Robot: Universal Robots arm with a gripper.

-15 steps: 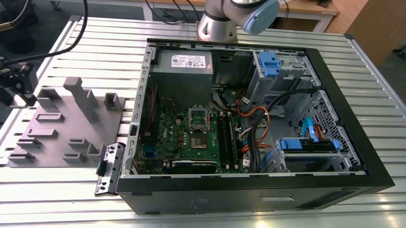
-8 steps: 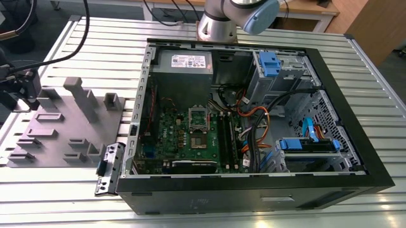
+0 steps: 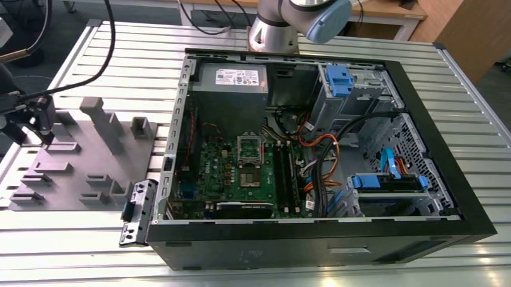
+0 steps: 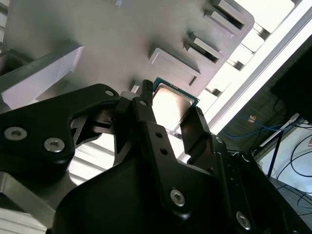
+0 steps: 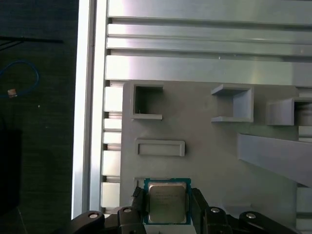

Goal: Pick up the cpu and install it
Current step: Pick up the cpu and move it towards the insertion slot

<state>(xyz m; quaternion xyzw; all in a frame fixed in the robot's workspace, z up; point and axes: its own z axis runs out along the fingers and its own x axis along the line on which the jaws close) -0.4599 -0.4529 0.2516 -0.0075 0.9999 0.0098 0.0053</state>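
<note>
The cpu, a small square chip with a shiny metal top and a thin green rim, is held above the edge of the grey plastic tray. My gripper has one black finger against each side of the chip. The second wrist view has the cpu wedged between the fingertips of the gripper, just over the tray. In the exterior view the gripper hangs over the tray at that view's far left. The dark socket sits on the motherboard inside the open computer case.
Grey blocks and open pockets rise from the tray near the gripper. The tray and case rest on a slatted aluminium table, whose edge runs close beside the chip. Cables and blue drive brackets fill the case.
</note>
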